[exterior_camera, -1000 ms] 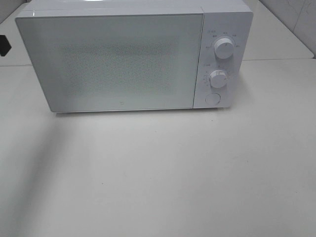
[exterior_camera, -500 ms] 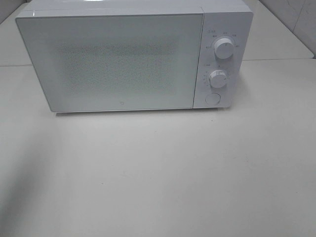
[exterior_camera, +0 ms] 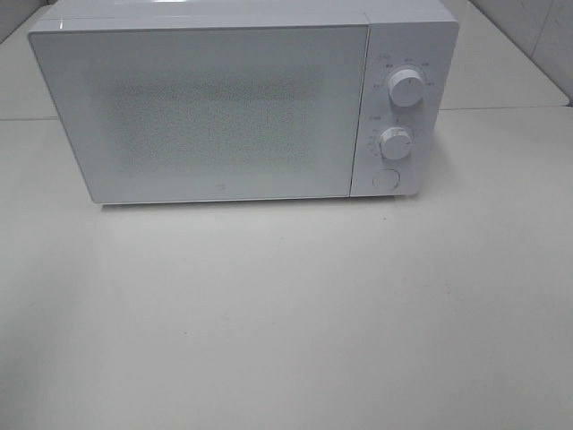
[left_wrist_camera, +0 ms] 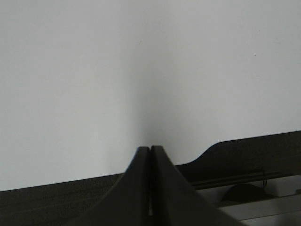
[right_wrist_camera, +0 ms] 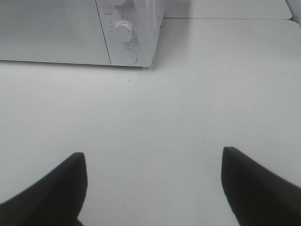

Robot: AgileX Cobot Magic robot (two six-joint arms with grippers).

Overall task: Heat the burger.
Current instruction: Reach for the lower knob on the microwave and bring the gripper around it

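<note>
Left claw (left_wrist_camera: 150,149) gone overhead, seemingly, pressed together; right claw (right_wrist_camera: 153,153) apart; microwave (exterior_camera: 215,107) shut, contents hidden.

White microwave (exterior_camera: 403,36) beyond the right claw (right_wrist_camera: 154,155); door (exterior_camera: 206,112) speckled with fine grey dot mesh; white dials (exterior_camera: 407,88); pale cream bench (exterior_camera: 286,313); right claw and left claw (left_wrist_camera: 150,149) black.

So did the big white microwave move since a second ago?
No. The white box-shaped microwave keeps its place: its right edge meets the white table's seam line at the same spot as before.
</note>
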